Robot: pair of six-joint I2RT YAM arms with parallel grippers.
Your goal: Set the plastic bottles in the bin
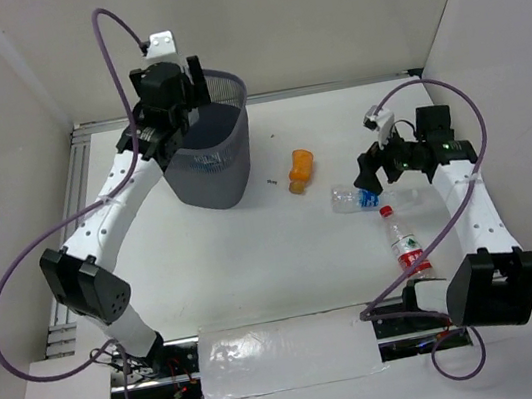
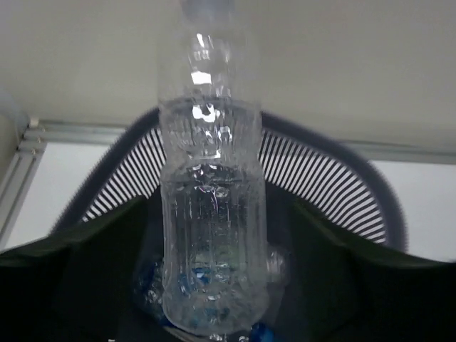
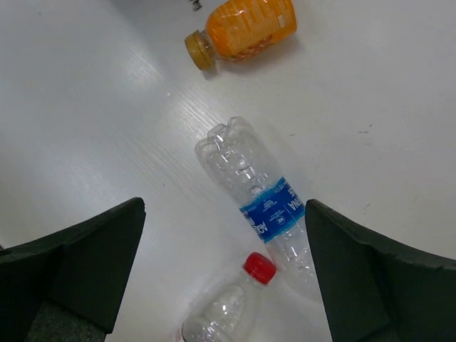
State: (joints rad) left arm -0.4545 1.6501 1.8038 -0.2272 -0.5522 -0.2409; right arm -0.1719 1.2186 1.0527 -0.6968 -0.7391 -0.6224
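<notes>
My left gripper (image 1: 179,97) hangs over the left rim of the dark mesh bin (image 1: 231,159). In the left wrist view a clear unlabelled bottle (image 2: 212,214) stands between the fingers (image 2: 92,271), cap pointing away, over the bin's mouth (image 2: 335,153). The jaws stand wide, with a gap on each side of it. Other bottles with blue parts (image 2: 151,286) lie in the bin below. My right gripper (image 1: 368,171) is open above a clear blue-labelled bottle (image 1: 357,198) (image 3: 265,206). A red-capped bottle (image 1: 405,243) (image 3: 231,306) lies by it, and a short orange bottle (image 1: 300,169) (image 3: 246,28) farther left.
White walls close in on the left, back and right. A metal rail (image 1: 329,85) runs along the table's far edge. A shiny taped strip (image 1: 280,354) lies between the arm bases. A small dark speck (image 1: 271,180) lies beside the bin.
</notes>
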